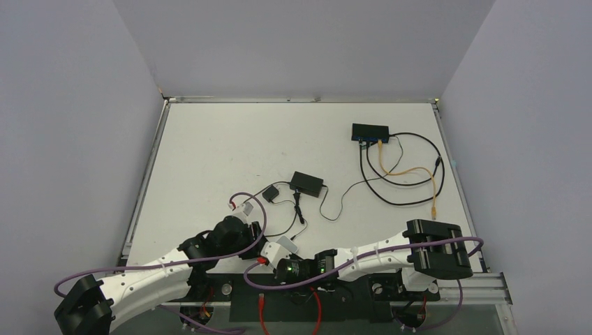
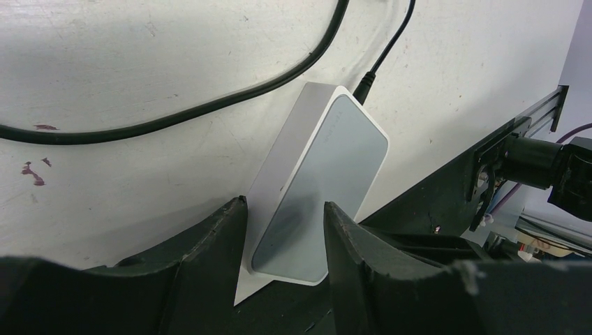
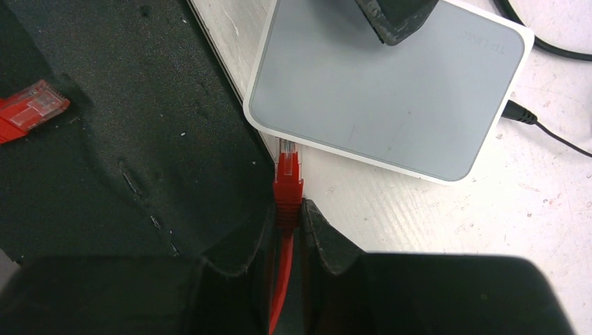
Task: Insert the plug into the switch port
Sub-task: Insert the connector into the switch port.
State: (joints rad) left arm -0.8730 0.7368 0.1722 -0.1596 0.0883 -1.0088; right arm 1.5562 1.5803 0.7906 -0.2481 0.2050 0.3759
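Note:
The switch (image 1: 370, 131), a flat light grey box with white sides, lies at the table's near edge, between my grippers. My right gripper (image 3: 287, 209) is shut on a red plug (image 3: 287, 174) at the table's near edge. The plug's clear tip meets the side of the light grey switch (image 3: 391, 91); I cannot tell if it is in a socket. My left gripper (image 2: 283, 206) has its fingers apart, astride the switch's end (image 2: 314, 195). One left fingertip (image 3: 398, 17) shows over the switch's far edge.
An orange cable (image 1: 434, 208) and black cables run from a black box far back on the right. A black adapter brick (image 1: 307, 183) and a smaller black block (image 1: 270, 193) lie mid-table with loose wires. A second red plug (image 3: 31, 108) lies on the black base plate below the table edge.

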